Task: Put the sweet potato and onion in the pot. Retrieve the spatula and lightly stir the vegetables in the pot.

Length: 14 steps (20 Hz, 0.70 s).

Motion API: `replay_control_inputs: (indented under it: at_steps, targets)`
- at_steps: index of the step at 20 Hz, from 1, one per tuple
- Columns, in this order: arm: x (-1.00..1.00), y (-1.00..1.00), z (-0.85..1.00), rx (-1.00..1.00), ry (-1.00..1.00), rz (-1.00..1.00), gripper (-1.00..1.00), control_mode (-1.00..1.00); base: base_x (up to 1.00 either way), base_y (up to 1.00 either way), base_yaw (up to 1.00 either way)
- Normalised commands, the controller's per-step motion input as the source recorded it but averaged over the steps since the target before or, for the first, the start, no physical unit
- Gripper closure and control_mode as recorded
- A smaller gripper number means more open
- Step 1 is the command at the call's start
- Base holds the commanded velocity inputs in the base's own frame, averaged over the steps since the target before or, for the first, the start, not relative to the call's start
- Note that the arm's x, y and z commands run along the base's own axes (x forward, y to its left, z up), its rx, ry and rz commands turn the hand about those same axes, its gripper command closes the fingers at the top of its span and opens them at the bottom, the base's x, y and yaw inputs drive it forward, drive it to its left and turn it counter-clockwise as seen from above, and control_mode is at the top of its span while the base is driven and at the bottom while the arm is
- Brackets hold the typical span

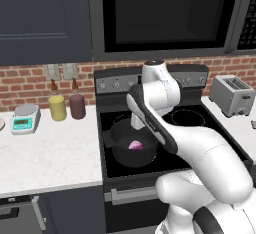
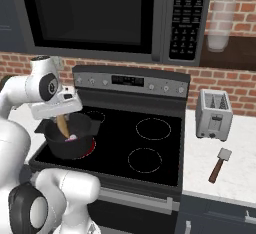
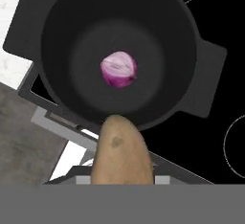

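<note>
Kitchen stove w/ black cooktop (image 2: 150, 143) is carrying the pot (image 3: 119, 50) on its front-left burner, onion (image 3: 118, 69) already lying inside. Hand (image 2: 62, 123) is hovering above the pot rim, clamped on the sweet potato (image 3: 122, 151), prob. lining up the drop. Spatula (image 2: 218, 165) is waiting on the surface by the toaster (image 2: 214, 114).

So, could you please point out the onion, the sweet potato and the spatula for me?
onion (image 3: 118, 69): hand view, middle of the bulb in the pot.
sweet potato (image 3: 122, 153): hand view, middle of the tuber.
spatula (image 2: 217, 169): right base view, brown handle.
</note>
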Motion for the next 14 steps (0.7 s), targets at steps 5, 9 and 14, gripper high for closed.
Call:
replay_control_inputs:
  at_steps: [5, 9, 14]
  targets:
    - [1.0, 0.45, -0.54, 0.0, 0.0, 0.0, 1.0, -1.0, 0.0, 0.0, 0.0]
    - [0.79, 0.15, -0.61, 0.0, -0.05, 0.0, 1.0, -1.0, 0.0, 0.0, 0.0]
    - [0.2, 0.0, -0.53, 0.0, -0.08, 0.0, 1.0, -1.0, 0.0, 0.0, 0.0]
